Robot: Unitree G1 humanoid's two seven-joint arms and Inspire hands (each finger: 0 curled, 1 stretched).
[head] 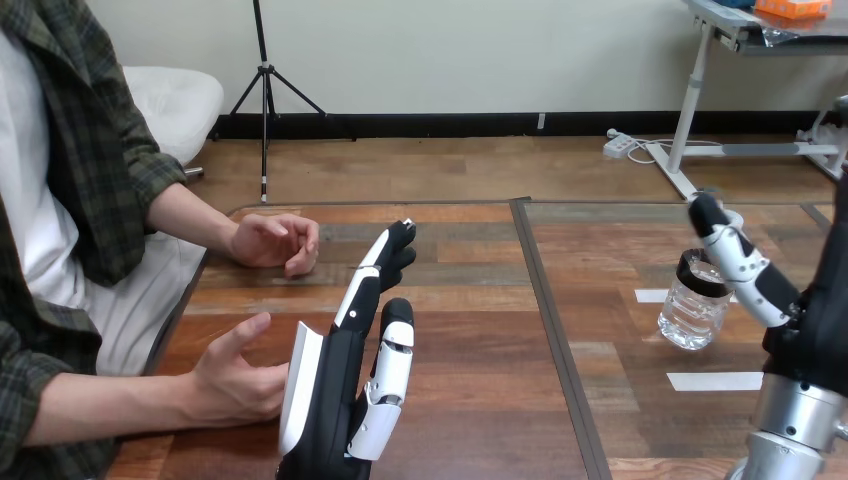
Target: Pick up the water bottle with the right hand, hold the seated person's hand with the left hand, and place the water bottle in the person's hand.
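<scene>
Nearest: left hand (335, 395) stands on edge well above the wooden surface (480, 330), fingers straight and spread a little, holding nothing. The person's nearer hand (235, 378) lies open just beside its white back shell; can't tell whether they touch. No clasp yet.

Right side: right hand (770, 290) is not yet at the water bottle (695, 302), one straight finger reaching up past the black cap. Fingers extended, not wrapped round it. The bottle stands upright on the surface, next to white tape marks (715, 381).

Farther back: the person's other hand (275, 242) rests loosely curled on the surface, well apart from both.

Step in hand, as I judge it: the pick-up. To do it well, bring the palm square to the bottle's side and close below the cap. The clear body looks thin, so squeeze gently and lift straight up to avoid tipping.
</scene>
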